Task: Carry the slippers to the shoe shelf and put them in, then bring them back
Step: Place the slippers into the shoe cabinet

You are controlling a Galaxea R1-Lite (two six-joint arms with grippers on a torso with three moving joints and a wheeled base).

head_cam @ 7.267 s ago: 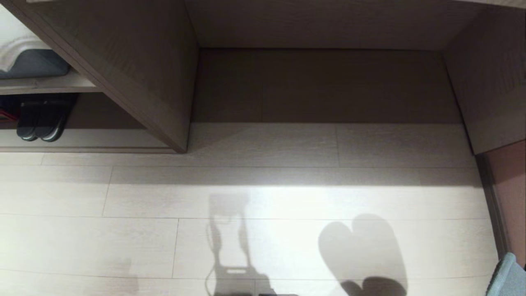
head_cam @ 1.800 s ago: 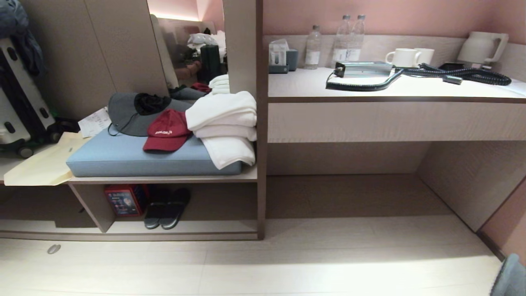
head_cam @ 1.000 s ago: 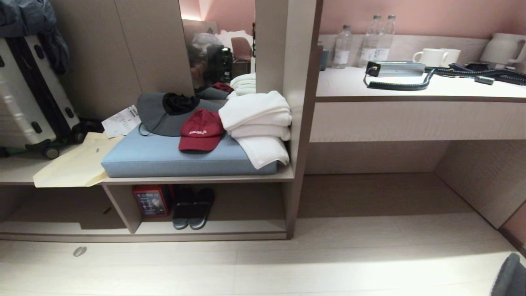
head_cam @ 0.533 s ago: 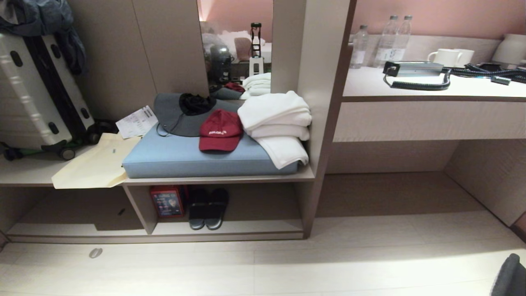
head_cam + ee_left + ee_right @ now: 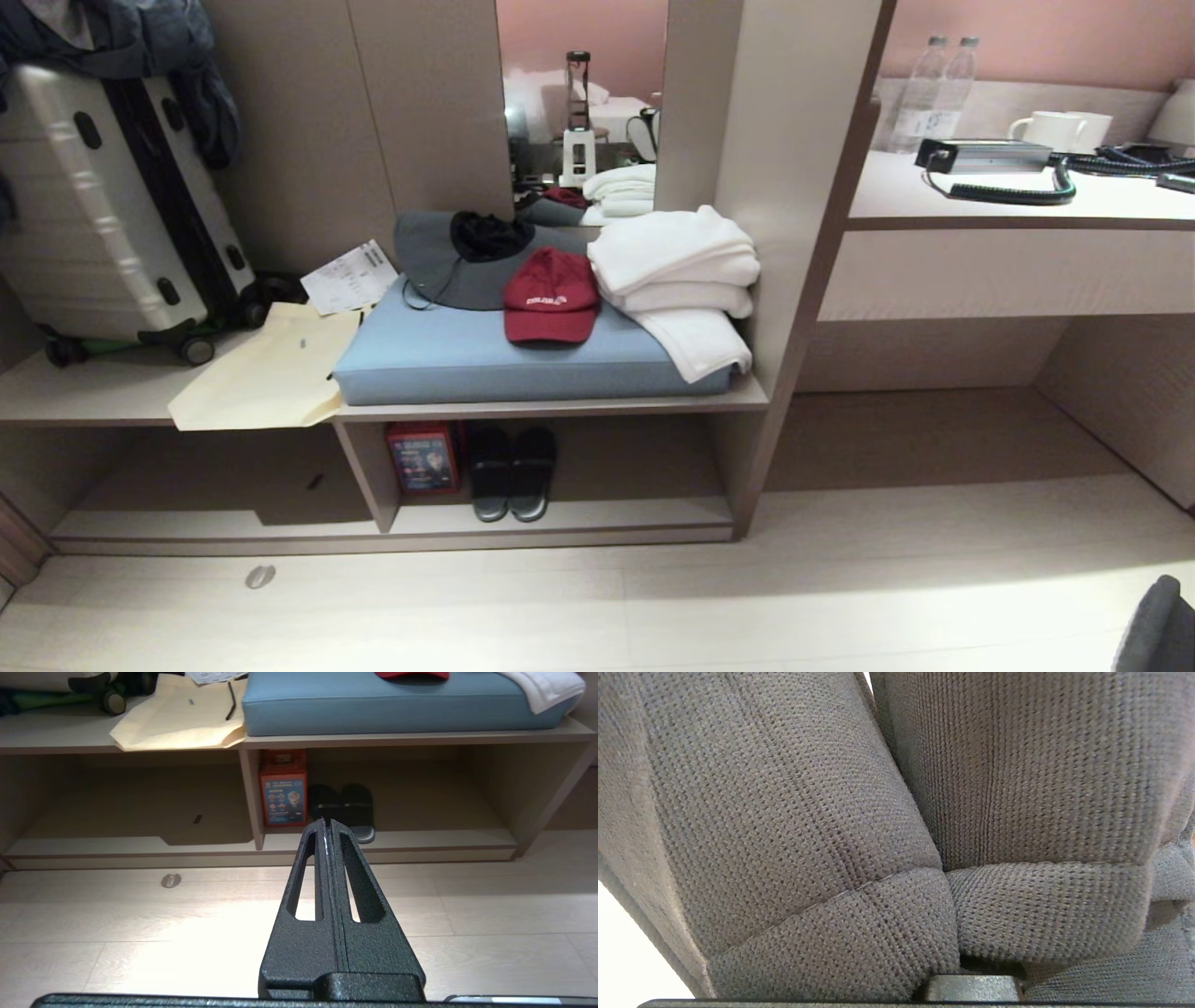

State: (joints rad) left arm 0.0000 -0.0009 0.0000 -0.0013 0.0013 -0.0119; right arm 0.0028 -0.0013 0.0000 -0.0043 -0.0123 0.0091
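Grey-blue knitted fabric of the slippers [image 5: 896,812] fills the right wrist view, two pieces side by side, pressed against the base of my right gripper [image 5: 971,988]; its fingers are hidden under them. A corner of the slippers [image 5: 1158,627] shows at the bottom right of the head view. The shoe shelf [image 5: 607,516] is the low open compartment under the bench, left of centre, with an upright divider [image 5: 369,476]. My left gripper [image 5: 327,822] is shut and empty, held low over the floor and pointing at the shoe shelf [image 5: 420,838].
Inside the shelf stand another dark pair with pale sole rims [image 5: 512,471] and a red box [image 5: 422,455]. On the bench lie a blue cushion [image 5: 467,359], a red cap, towels and a suitcase [image 5: 103,205]. A desk [image 5: 1008,201] stands to the right. A small disc [image 5: 260,577] lies on the floor.
The head view has lifted from the floor and swung left, so the whole scene slid rightward and the shelf sits nearer the middle. Nothing in the scene itself has moved.
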